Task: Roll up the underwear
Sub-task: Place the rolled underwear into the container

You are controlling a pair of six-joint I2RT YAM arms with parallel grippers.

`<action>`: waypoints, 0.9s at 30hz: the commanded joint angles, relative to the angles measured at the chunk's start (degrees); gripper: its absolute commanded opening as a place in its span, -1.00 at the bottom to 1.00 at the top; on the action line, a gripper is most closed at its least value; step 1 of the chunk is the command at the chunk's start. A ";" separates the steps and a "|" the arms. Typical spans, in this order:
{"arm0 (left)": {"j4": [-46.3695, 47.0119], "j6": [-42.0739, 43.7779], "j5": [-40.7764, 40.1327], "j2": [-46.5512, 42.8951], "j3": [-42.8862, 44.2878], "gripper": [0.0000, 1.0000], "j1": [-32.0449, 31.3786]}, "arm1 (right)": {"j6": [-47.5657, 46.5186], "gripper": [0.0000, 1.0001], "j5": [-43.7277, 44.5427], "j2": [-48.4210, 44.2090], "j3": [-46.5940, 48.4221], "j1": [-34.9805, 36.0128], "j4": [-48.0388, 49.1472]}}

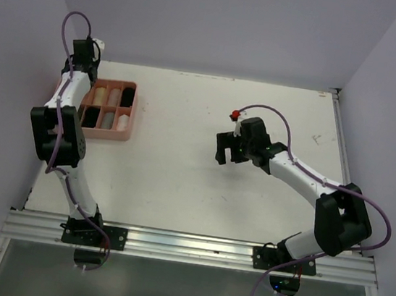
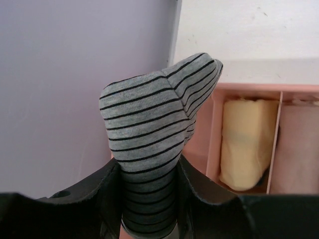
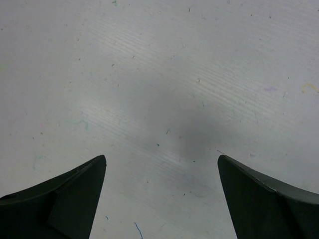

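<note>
We see L gripper [image 2: 149, 172] clamped on grey striped underwear roll [image 2: 149, 119] at far-left corner of pink tray [image 2: 249, 88], near tabletop's left edge. Next compartment: cream roll [image 2: 246, 142]. R gripper [image 3: 162, 162] fingers wide apart over tabletop [image 3: 159, 74].

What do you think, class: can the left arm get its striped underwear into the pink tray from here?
Probably yes: the left fingers grip the striped underwear right at the edge of the pink tray, and nothing visible lies between them.
</note>
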 commanded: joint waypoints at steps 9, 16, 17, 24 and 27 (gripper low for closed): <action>8.16 7.63 -4.75 4.14 2.15 -1.00 2.55 | 0.18 0.97 2.01 -4.23 -1.71 -0.27 1.07; 6.68 6.85 -4.15 5.64 -0.76 -1.00 2.38 | 0.80 0.97 1.84 -4.32 -3.91 -0.27 2.48; 6.67 6.84 -3.53 5.37 -0.77 -1.00 2.38 | 0.71 0.98 1.75 -4.32 -4.09 -0.27 2.48; 6.32 5.88 -1.59 4.41 -5.33 -1.00 1.59 | 1.06 0.97 1.22 -3.45 -5.14 -0.27 3.36; 5.97 5.79 -0.54 4.58 -6.56 -1.00 1.59 | 1.15 0.97 1.22 -3.18 -5.23 -0.27 3.45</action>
